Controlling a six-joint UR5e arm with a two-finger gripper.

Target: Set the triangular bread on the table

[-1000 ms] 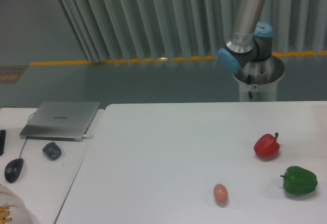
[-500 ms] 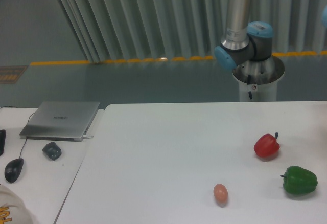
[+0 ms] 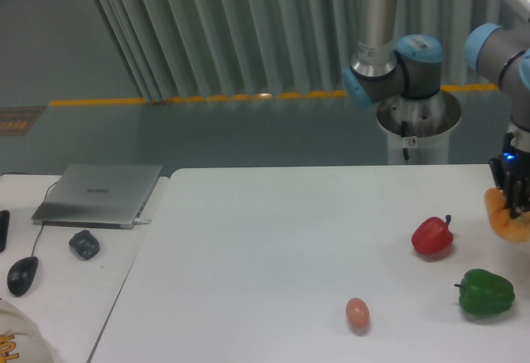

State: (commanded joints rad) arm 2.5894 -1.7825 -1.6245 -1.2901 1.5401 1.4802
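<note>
1. The gripper (image 3: 515,201) hung at the far right edge of the view, its dark fingers clamped on the triangular bread (image 3: 503,218), a golden-orange piece partly cut off by the frame edge.
2. The bread hung high over the right side of the white table (image 3: 273,247), well clear of the surface.
3. A small blue light glowed on the gripper body just above the fingers.
4. The red bell pepper (image 3: 433,236) lay on the table just left of the bread, and the green bell pepper (image 3: 484,292) lay nearer the camera, below the bread.
5. A pinkish egg (image 3: 357,312) rested near the front edge, well left of the green pepper.
6. On the smaller desk (image 3: 74,288) at left stood a closed silver laptop (image 3: 99,194); its lid carried a small mark too blurred to read.
7. A dark mouse (image 3: 22,275) and a small grey object (image 3: 84,244) lay before the laptop.
8. At the bottom left corner, yellow lettering showed on a white item (image 3: 15,340), cut off and unreadable.
</note>
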